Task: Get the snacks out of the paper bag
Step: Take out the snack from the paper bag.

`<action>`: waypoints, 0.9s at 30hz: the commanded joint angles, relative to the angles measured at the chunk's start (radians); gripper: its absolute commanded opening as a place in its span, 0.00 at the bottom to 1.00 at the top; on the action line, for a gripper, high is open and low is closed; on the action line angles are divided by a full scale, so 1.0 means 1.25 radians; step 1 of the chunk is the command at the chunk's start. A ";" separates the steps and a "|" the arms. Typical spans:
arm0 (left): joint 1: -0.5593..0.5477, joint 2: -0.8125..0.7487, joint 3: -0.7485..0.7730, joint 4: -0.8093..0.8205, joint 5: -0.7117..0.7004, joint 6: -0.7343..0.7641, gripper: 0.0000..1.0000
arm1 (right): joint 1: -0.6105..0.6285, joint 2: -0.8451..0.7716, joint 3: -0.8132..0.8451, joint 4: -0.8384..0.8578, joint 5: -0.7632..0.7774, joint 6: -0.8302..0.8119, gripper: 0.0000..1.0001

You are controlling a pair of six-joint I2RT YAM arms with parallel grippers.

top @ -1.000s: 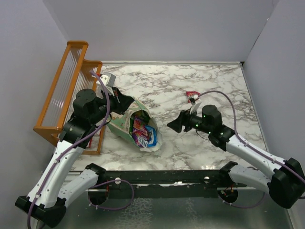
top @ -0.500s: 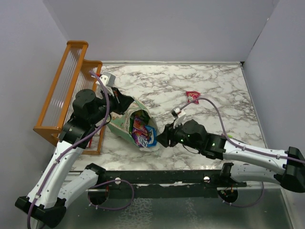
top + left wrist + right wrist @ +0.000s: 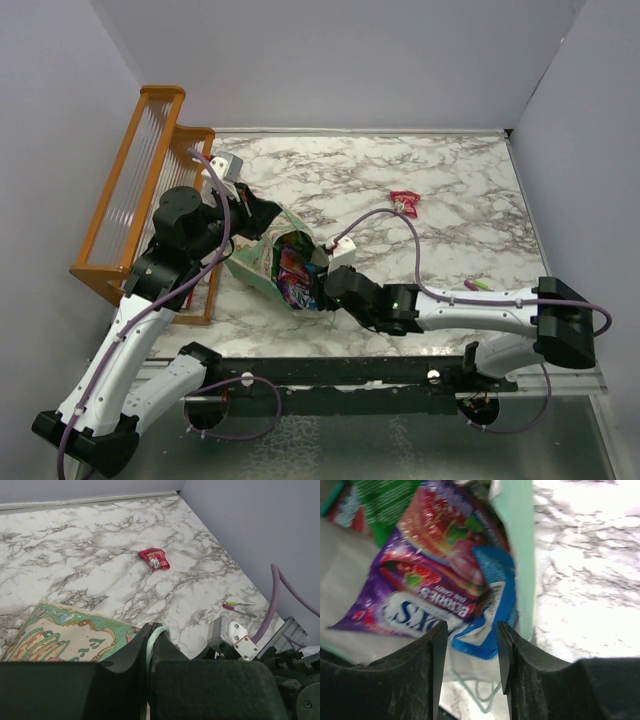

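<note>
Top view: paper bag (image 3: 256,264) lies tipped on its side at about 8 o'clock on the marble counter (image 3: 450,240), mouth facing roughly 4 o'clock. The snacks (image 3: 295,275) are mostly still inside and bunched at the mouth. Left gripper (image 3: 263,214) sits at the bag's 11 o'clock end. In the left wrist view its jaws are clenched on the bag's thin pale green loop handle (image 3: 156,631), with the printed bag side (image 3: 65,637) just below. Right gripper (image 3: 320,291) is at the bag mouth, arm stretched in from 4 o'clock. In the right wrist view its jaws are released, with a gap between the fingers and nothing held, poised right over a blue packet (image 3: 492,595). Beside that lie a purple packet (image 3: 405,600), a red one (image 3: 445,535) and a green one (image 3: 385,500), all on the white bag lining; whether the fingers touch the blue packet, cannot tell. One red packet (image 3: 404,201) is out on the counter, at 1 o'clock from the bag, well apart. Pens (image 3: 477,285) lie at 4 o'clock near the right arm. Orange rack (image 3: 130,200) stands along the 9 o'clock edge.
</note>
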State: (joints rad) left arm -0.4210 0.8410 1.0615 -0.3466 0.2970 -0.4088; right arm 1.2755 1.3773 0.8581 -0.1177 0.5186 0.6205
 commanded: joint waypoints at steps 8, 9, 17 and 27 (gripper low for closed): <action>0.001 -0.006 0.018 0.018 -0.022 0.016 0.00 | 0.004 0.128 0.060 0.000 0.161 0.009 0.48; 0.000 -0.006 0.018 0.016 -0.024 0.018 0.00 | 0.004 0.138 0.063 0.003 0.161 0.009 0.48; 0.001 -0.015 0.012 0.018 -0.022 0.014 0.00 | 0.003 0.201 0.082 0.010 0.182 0.008 0.43; 0.001 -0.015 0.014 0.016 -0.023 0.017 0.00 | 0.003 0.188 0.089 -0.002 0.186 -0.019 0.13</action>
State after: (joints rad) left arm -0.4210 0.8406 1.0615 -0.3614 0.2966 -0.3973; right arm 1.2755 1.6356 0.9482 -0.1276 0.7177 0.6147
